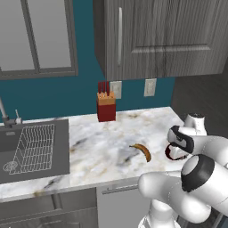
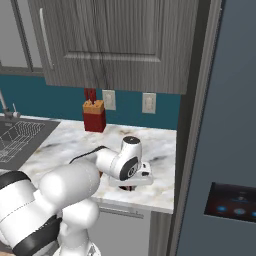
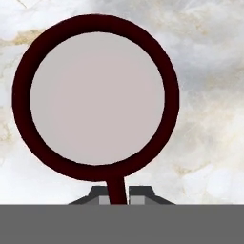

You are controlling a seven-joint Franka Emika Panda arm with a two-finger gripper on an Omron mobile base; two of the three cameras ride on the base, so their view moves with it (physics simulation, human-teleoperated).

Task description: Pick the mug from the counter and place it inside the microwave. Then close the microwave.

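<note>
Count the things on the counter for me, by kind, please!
Mug: 1
Banana: 1
Knife block: 1
Total: 3

Tool [image 3: 116, 196] low (fingers flanking handle)

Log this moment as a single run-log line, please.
phase: grasping mug | hand: straddling handle, closure unclear | mug: upright on counter | banana: beside it
</note>
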